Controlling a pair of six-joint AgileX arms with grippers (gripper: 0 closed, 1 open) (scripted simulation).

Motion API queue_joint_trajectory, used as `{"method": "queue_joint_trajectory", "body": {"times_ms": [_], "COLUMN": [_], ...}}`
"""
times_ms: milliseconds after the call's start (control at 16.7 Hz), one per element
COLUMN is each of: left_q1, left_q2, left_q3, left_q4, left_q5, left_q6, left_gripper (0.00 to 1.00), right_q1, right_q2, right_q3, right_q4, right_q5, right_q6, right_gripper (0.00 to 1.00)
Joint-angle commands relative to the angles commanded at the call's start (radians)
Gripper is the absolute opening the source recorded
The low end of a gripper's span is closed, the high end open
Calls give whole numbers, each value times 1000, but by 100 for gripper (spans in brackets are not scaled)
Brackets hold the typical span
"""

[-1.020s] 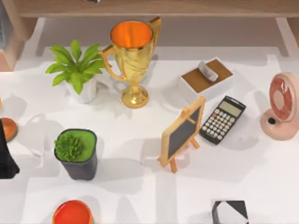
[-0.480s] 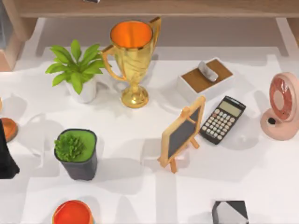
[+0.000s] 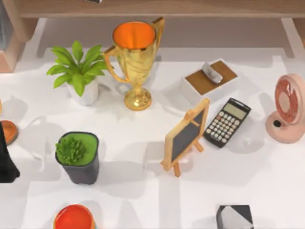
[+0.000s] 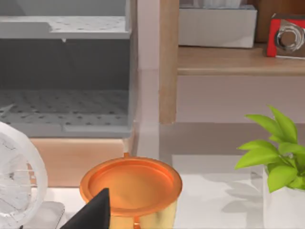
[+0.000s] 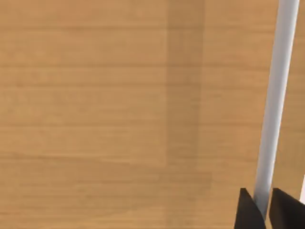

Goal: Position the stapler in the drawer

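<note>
White surface (image 3: 143, 200): seen from the top view, it carries everything listed next.
Gold trophy cup with an orange inside (image 3: 135, 57): upright, towards the back of the surface.
Leafy green plant in a white pot (image 3: 78, 71): left of the trophy.
Dark grey pot of green succulent (image 3: 77, 156): nearer the front, on the left.
Wooden-framed little chalkboard easel (image 3: 186, 136): standing near the middle.
Black calculator (image 3: 227, 122): lying flat, just to the right of the easel.
White box with a brown top (image 3: 209, 82): behind the calculator.
Pink desk fan (image 3: 286, 109): at the right edge.
Left arm (image 3: 5, 162): a black shape at the left edge of the surface.

Left wrist view
Left gripper (image 4: 93, 212): a black tip low down, in front of an orange-topped gold cup (image 4: 131, 183); how far the jaws are open, cannot tell.
Grey perforated shelf unit (image 4: 64, 102): behind the cup, beside a wooden post (image 4: 168, 62).
Red block with a silver ring (image 4: 287, 28): on a wooden shelf (image 4: 238, 59) beyond the post.

Right wrist view
Wooden drawer front (image 5: 119, 114): close before the camera.
Pale grey bar handle (image 5: 274, 95): running along the drawer front.
Right gripper (image 5: 261, 210): jaws closed in on the bar handle, one black finger on each side of it.
Stapler: cannot tell where it lies.
</note>
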Motion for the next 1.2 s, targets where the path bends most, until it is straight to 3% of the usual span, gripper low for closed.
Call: {"method": "queue_joint_trajectory", "body": {"times_ms": [480,1200], "left_q1": [0,0], "left_q2": [0,0], "left_q3": [0,0], "left_q4": [0,0], "left_q5": [0,0], "left_q6": [0,0], "left_gripper": [100,100], "right_q1": [0,-21], "right_q2": [0,-9], "right_q3": [0,-26], "right_q4": [0,21], "right_q5": [0,-21], "right_q6": [0,0], "right_gripper": [98,100]}}
